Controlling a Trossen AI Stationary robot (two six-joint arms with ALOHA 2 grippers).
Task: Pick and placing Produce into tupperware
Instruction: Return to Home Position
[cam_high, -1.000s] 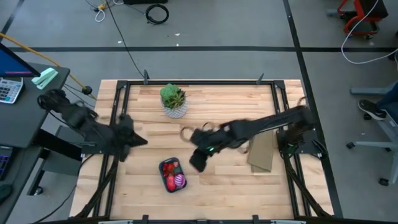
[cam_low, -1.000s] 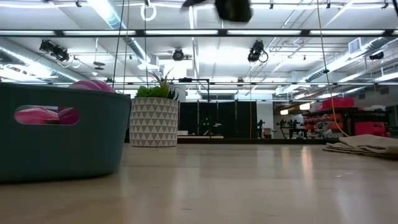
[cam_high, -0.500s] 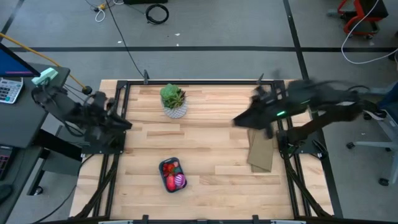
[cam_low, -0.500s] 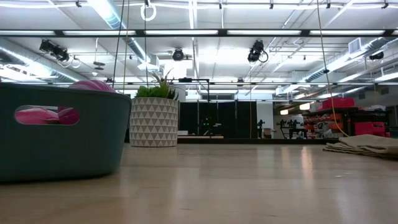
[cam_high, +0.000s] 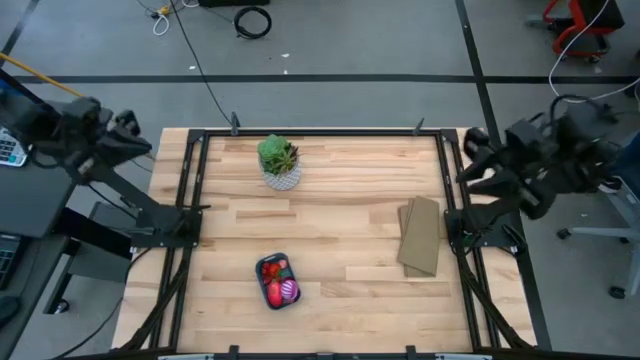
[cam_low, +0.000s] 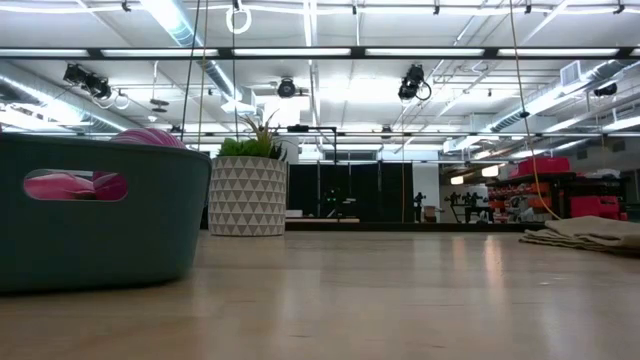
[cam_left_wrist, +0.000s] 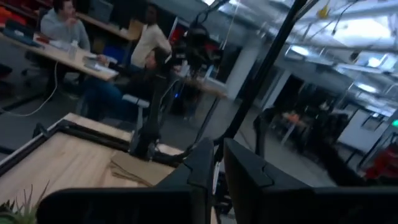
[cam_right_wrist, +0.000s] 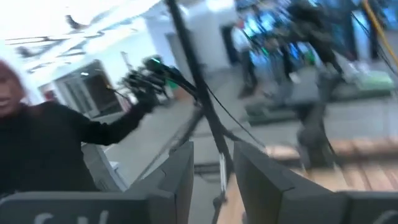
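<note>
The tray (cam_high: 262, 283) sits on the counter (cam_high: 350, 200) near its front edge, a little left of the middle. The produce (cam_high: 273, 270) lies inside it: red pieces at the far end and the purple ball (cam_high: 290, 292) at the near end. From above the small red pieces run together and cannot be counted. In the low view the tray is cut off at the picture's edge. Its wall hides most of the load, with pink showing only through the handle slot and a purple dome above the rim.

The plant (cam_high: 279, 160) stands well behind the tray. A tan folded piece (cam_high: 421, 236) lies near the right edge. Between them the boards are bare.

Both arms are folded back off the counter. The left gripper (cam_left_wrist: 217, 149) is beyond the left rail, its fingers (cam_left_wrist: 202, 171) nearly together and empty. The right gripper (cam_right_wrist: 213, 152) is beyond the right rail, its fingers (cam_right_wrist: 261, 180) a little apart and empty.

Both wrist views are blurred. Seated people (cam_left_wrist: 62, 25) show at a desk in one, and a dark sleeve (cam_right_wrist: 74, 143) shows in the other.
</note>
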